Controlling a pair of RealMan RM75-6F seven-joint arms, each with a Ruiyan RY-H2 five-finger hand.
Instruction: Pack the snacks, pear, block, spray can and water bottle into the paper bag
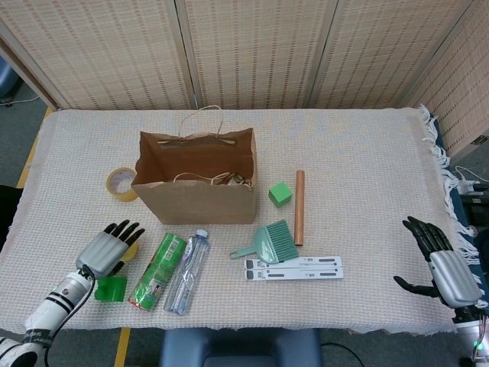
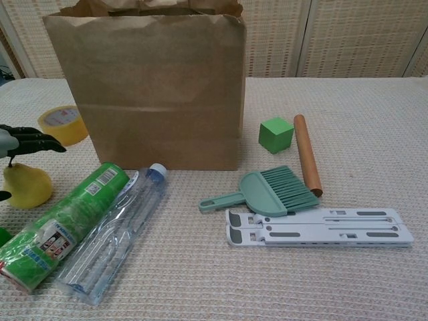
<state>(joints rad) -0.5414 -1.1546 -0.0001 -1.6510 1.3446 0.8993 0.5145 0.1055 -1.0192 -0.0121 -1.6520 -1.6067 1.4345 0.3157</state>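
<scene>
My left hand [image 1: 105, 251] hovers over the yellow pear [image 1: 132, 251] at the table's front left, fingers apart and holding nothing; only a sliver of pear shows past it. In the chest view its dark fingertips [image 2: 27, 138] reach in just above the pear [image 2: 25, 186]. A green studded block [image 1: 111, 289] lies beside the wrist. The green spray can [image 1: 158, 270] and the clear water bottle [image 1: 187, 272] lie side by side in front of the open paper bag [image 1: 195, 191]. A green cube [image 1: 280, 193] sits right of the bag. My right hand [image 1: 443, 264] rests open at the far right edge.
A yellow tape roll [image 1: 121, 183] lies left of the bag. A wooden rod [image 1: 299, 206], a green hand brush [image 1: 269, 243] and a white folding stand [image 1: 294, 267] lie right of the bottle. Inside the bag, its handles and some contents show.
</scene>
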